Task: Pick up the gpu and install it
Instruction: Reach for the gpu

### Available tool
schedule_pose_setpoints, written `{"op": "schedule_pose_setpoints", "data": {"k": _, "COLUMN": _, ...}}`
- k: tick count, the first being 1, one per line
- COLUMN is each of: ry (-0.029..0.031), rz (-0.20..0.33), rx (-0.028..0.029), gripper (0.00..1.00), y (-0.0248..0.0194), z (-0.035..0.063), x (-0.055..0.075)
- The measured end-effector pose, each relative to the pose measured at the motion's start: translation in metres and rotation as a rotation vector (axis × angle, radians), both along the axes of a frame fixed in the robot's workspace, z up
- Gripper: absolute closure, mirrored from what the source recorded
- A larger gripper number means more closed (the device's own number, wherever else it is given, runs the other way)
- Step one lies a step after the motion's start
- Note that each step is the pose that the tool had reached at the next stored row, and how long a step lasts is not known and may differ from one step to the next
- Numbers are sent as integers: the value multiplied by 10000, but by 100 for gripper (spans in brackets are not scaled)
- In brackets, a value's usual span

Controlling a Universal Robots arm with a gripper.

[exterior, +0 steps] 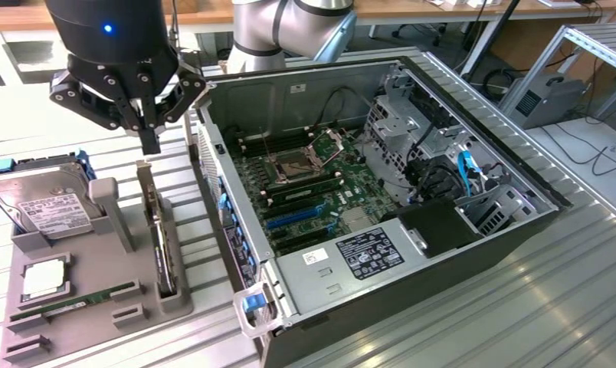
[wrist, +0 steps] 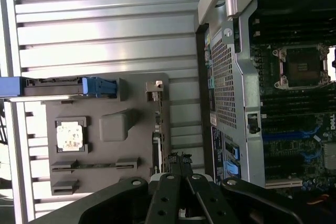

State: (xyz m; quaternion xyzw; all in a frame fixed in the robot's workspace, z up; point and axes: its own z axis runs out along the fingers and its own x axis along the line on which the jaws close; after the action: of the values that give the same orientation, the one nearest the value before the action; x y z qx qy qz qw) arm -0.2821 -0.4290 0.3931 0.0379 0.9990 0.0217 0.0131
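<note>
tool pinched shut, empty, above gpu; lower edge hidden in holder.

Arm bent; end effector pointing straight down, closed tight.

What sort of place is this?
Most likely a robotics lab or test workshop: a robot arm hangs over a slotted metal bench, with an opened computer case and a grey tray of loose computer parts.

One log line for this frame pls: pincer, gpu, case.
pincer: shut, nothing held | position: just above gpu | gpu: on edge in tray slot, not installed | case: open
</note>
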Motion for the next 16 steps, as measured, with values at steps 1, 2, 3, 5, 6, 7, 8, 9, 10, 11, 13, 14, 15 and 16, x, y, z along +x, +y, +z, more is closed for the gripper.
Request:
{"op": "schedule_pose_setpoints", "data": {"k": 1, "ry": 0, "rz": 0, "rx": -1, "gripper": 89, "y": -4, "z": 0, "x": 0}}
{"op": "schedule_pose_setpoints", "data": {"k": 2, "ry": 0, "rz": 0, "rx": 0, "gripper": 89, "y": -6, "z": 0, "x": 0}}
{"op": "schedule_pose_setpoints", "data": {"k": 3, "ry": 0, "rz": 0, "rx": 0, "gripper": 89, "y": -7, "z": 0, "x": 0}}
{"op": "schedule_pose_setpoints", "data": {"k": 5, "ry": 0, "rz": 0, "rx": 0, "gripper": 89, "y": -11, "z": 0, "x": 0}}
{"op": "schedule_pose_setpoints", "data": {"k": 6, "ry": 0, "rz": 0, "rx": 0, "gripper": 89, "y": -17, "z": 0, "x": 0}}
{"op": "schedule_pose_setpoints", "data": {"k": 7, "ry": 0, "rz": 0, "rx": 0, "gripper": 89, "y": -24, "z": 0, "x": 0}}
{"op": "schedule_pose_setpoints", "data": {"k": 8, "ry": 0, "rz": 0, "rx": 0, "gripper": 89, "y": -26, "z": 0, "x": 0}}
{"op": "schedule_pose_setpoints", "data": {"k": 9, "ry": 0, "rz": 0, "rx": 0, "gripper": 89, "y": -28, "z": 0, "x": 0}}
{"op": "schedule_pose_setpoints", "data": {"k": 10, "ry": 0, "rz": 0, "rx": 0, "gripper": 89, "y": -29, "z": 0, "x": 0}}
{"op": "schedule_pose_setpoints", "data": {"k": 11, "ry": 0, "rz": 0, "rx": 0, "gripper": 89, "y": -32, "z": 0, "x": 0}}
{"op": "schedule_pose_setpoints", "data": {"k": 13, "ry": 1, "rz": 0, "rx": -1, "gripper": 89, "y": -36, "z": 0, "x": 0}}
{"op": "schedule_pose_setpoints", "data": {"k": 14, "ry": 0, "rz": 0, "rx": 0, "gripper": 89, "y": -38, "z": 0, "x": 0}}
{"op": "schedule_pose_setpoints", "data": {"k": 15, "ry": 0, "rz": 0, "rx": 0, "gripper": 89, "y": -39, "z": 0, "x": 0}}
{"op": "schedule_pose_setpoints", "data": {"k": 16, "ry": 0, "rz": 0, "rx": 0, "gripper": 89, "y": -41, "z": 0, "x": 0}}
